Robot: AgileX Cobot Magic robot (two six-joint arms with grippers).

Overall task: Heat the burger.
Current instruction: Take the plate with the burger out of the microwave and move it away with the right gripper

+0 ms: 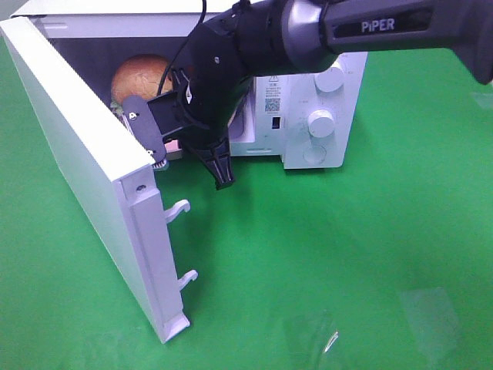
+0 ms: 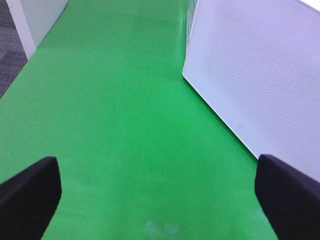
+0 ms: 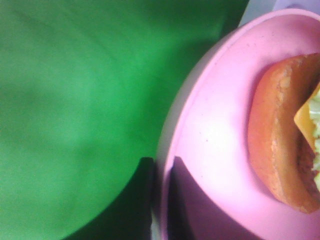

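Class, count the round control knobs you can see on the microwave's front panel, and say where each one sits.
2: an upper knob and a lower knob directly beneath it on the microwave; the arm may hide more.

The jaws pinch the rim of the pink plate [image 3: 220, 130], the burger [image 3: 285, 145] resting on it above green cloth [image 3: 75, 110].

The high camera looks down from the front onto the microwave [image 1: 308, 100] and its open door [image 1: 85, 169]. The left wrist camera looks low along the worktop [image 2: 115, 125], sharing that door [image 2: 260, 75]. The right wrist camera sits very close over the plate [image 3: 215, 150].
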